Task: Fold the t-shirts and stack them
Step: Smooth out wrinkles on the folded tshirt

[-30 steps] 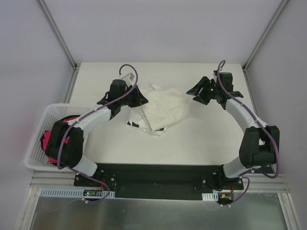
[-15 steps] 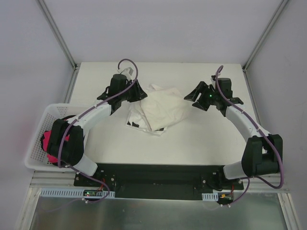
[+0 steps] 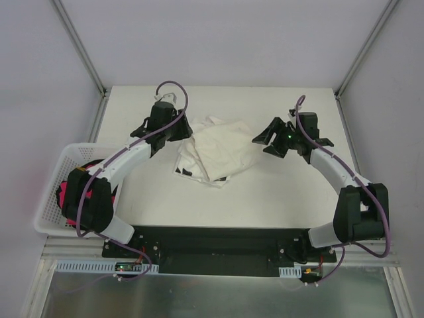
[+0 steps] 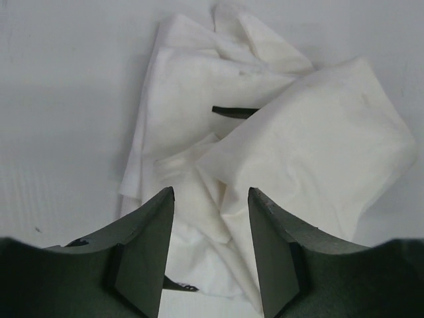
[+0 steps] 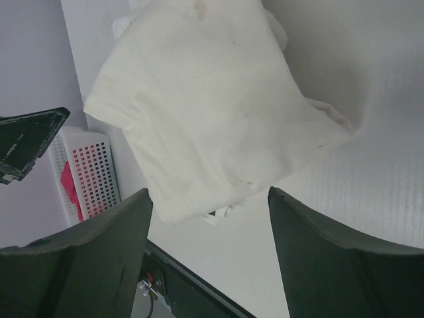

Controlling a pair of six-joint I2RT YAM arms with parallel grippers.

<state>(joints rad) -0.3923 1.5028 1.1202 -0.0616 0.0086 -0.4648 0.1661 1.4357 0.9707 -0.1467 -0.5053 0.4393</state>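
Top external shows floppy cream t-shirt [image 3: 228, 149] atop printed t-shirt [image 3: 187, 165]; left gripper [image 3: 188, 130], right gripper [image 3: 265, 142] both spread, empty; I'd pinch edges

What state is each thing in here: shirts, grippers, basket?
Cream shirt: roughly folded, lying on the printed shirt.
Printed shirt: rumpled, mostly covered by the cream shirt.
Left gripper: open, empty.
Right gripper: open, empty.
Basket: holds something pink.

Right hand [image 5: 209, 193] spread wide over cream t-shirt [image 5: 212, 106].
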